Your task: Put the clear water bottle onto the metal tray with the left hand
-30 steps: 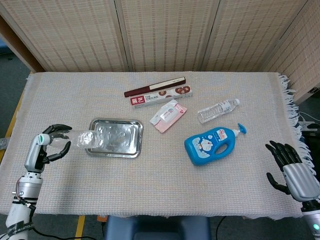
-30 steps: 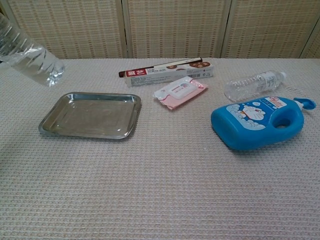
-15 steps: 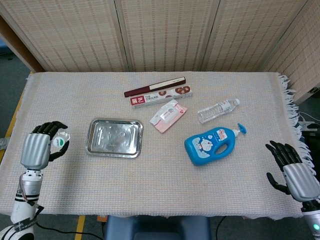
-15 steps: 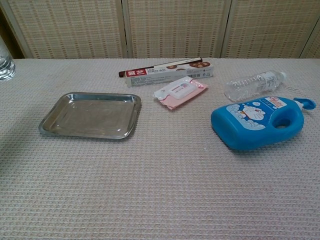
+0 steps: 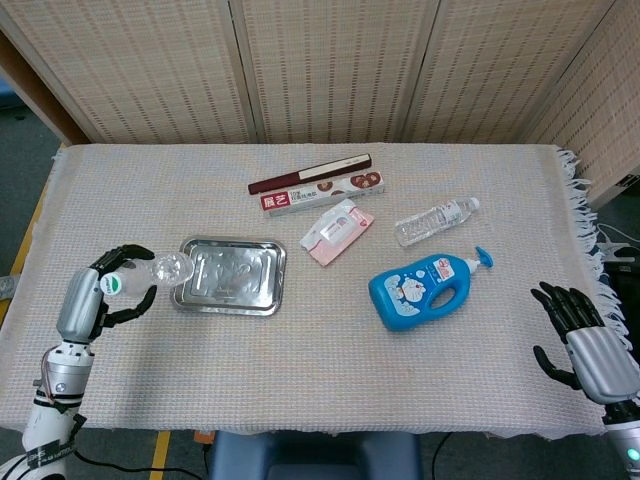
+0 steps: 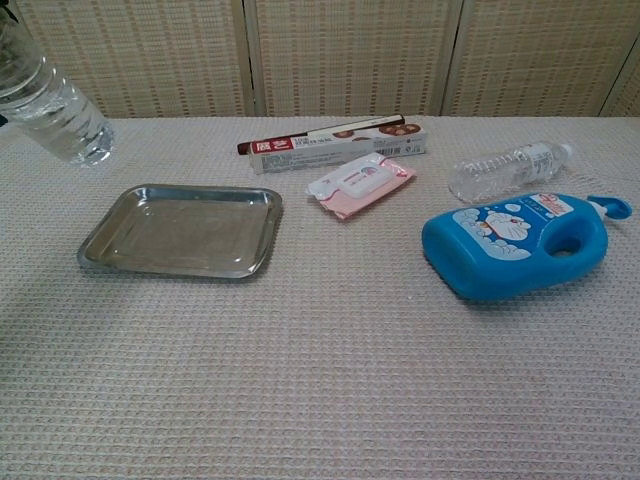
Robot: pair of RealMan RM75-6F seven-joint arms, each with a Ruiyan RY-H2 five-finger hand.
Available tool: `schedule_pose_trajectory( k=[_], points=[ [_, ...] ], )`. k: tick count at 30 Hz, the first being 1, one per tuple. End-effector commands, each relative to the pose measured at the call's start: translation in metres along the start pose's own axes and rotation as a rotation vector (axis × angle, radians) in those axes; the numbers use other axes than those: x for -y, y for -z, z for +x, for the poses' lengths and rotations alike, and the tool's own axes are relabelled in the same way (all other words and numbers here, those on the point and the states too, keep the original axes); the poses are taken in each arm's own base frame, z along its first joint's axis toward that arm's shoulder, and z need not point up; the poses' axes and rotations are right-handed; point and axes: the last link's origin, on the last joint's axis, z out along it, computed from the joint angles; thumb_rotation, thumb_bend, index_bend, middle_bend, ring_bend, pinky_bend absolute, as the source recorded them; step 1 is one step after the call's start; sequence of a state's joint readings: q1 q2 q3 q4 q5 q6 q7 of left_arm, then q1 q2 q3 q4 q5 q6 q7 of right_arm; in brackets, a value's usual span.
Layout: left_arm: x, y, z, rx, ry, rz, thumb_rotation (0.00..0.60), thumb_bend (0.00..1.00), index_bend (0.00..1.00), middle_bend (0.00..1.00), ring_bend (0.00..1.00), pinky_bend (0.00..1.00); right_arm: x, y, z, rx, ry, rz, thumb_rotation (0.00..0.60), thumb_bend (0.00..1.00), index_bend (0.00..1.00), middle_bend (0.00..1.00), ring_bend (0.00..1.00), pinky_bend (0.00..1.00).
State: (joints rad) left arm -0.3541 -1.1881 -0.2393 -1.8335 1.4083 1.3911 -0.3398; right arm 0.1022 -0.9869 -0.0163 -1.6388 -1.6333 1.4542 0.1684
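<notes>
My left hand [image 5: 100, 293] grips a clear water bottle [image 5: 163, 270] at the table's left side. The bottle's bottom end points toward the left rim of the metal tray [image 5: 235, 277] and hangs in the air beside it. In the chest view the bottle [image 6: 52, 108] shows tilted at the top left, above and left of the tray [image 6: 180, 232], which has nothing on it. My right hand [image 5: 583, 342] rests at the front right edge with its fingers apart and nothing in it.
A second clear bottle [image 5: 435, 220] lies at the right, behind a blue detergent bottle [image 5: 425, 288]. A pink wipes pack [image 5: 337, 230] and a long red-and-white box [image 5: 320, 187] lie behind the tray. The cloth's fringe runs along the right edge.
The left hand swung the bottle back to the left away from the tray, then brought it toward the tray's left rim again. The right hand has not moved.
</notes>
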Motion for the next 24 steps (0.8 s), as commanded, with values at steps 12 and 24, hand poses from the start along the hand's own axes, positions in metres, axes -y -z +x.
schedule_pose_trajectory(
  k=[12,24],
  points=[
    [-0.025,-0.054,0.039,0.016,-0.129,-0.081,0.6,0.39,0.55,0.66,0.5,0.46,0.0,0.0,0.0,0.006,-0.001,0.0,0.6,0.18,0.0,0.0,0.0,0.04],
    [-0.001,-0.011,-0.005,0.117,-0.183,-0.009,0.6,0.39,0.56,0.67,0.51,0.46,0.0,0.0,-0.001,0.011,0.005,-0.003,0.6,0.18,0.0,0.0,0.0,0.04]
  ],
)
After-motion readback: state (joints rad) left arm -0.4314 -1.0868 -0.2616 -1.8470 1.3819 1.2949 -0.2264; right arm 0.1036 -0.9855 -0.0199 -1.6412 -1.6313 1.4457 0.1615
